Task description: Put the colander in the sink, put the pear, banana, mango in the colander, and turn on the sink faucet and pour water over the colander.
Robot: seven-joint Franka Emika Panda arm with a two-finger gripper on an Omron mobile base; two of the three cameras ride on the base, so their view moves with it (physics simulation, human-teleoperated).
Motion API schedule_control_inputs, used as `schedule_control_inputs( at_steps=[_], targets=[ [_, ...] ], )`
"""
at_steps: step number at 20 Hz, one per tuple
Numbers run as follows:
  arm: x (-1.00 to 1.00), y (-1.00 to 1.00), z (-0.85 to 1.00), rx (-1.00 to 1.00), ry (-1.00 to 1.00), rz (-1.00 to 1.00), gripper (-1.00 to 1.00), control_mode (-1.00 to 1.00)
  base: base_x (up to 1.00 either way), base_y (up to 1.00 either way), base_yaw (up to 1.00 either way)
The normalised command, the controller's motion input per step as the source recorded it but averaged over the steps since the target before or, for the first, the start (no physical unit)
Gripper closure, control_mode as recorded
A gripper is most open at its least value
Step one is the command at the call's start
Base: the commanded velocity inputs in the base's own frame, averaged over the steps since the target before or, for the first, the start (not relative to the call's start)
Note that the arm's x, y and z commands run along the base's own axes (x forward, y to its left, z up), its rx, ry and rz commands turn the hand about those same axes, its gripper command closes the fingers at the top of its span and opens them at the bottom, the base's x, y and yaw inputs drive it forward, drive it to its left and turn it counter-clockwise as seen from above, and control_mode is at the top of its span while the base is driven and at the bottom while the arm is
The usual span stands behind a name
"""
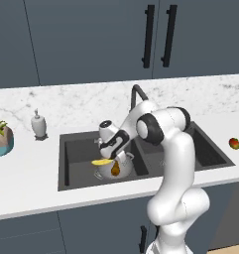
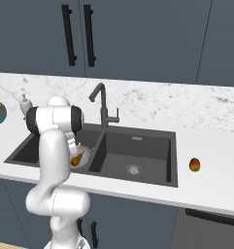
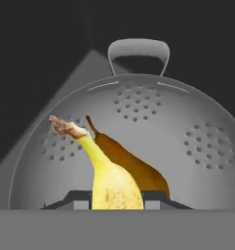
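Item: colander, perforated metal, two handles, seated in the left basin of the dark double sink, toward that basin's front right corner beside the divider. Contents: one brownish pear lying on the colander floor, stem pointing up the wall. Item: banana, yellow, clamped between the jaws of the gripper and held over the colander's bowl, its stem end projecting forward and overlapping the pear in the hand view; whether the two fruits touch cannot be told. Item: mango, red and green, on the white marble counter to the right of the sink, about midway between the counter's front edge and the backsplash and well apart from the arm. Item: sink faucet, dark, at the back edge of the sink above the divider; no water visible. Item: soap dispenser, white, on the counter behind the sink's left corner. Risk assessment: released as it hangs, the long banana may catch across the rim or tip off the pear and slide out into the basin; the colander, being light, could shift if the fruit or fingers knock its wall.
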Motion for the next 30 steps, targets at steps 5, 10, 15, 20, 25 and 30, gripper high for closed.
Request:
schedule_control_inputs(
  at_steps=[5, 10, 15, 20, 25, 30],
  targets=[
    [0.22, 0.0, -0.43, 0.0, 0.0, -0.05, 1.0, -1.0, 0.0, 0.0, 0.0],
    [0.37, -0.11, -0.28, 0.0, 0.04, -0.02, 1.0, -1.0, 0.0, 0.0, 0.0],
    [0.15, -0.12, -0.28, 0.02, 0.08, 0.0, 1.0, -1.0, 0.0, 0.0, 0.0],
    [-0.12, -0.13, -0.17, 0.02, 0.04, 0.0, 1.0, -1.0, 0.0, 0.0, 0.0],
    [-0.17, -0.12, -0.09, 0.0, 0.0, 0.0, -1.0, -1.0, 0.0, 0.0, 0.0],
    [-0.23, -0.24, 0.0, 0.0, 0.0, 0.0, -1.0, -1.0, 0.0, 0.0, 0.0]
  ],
)
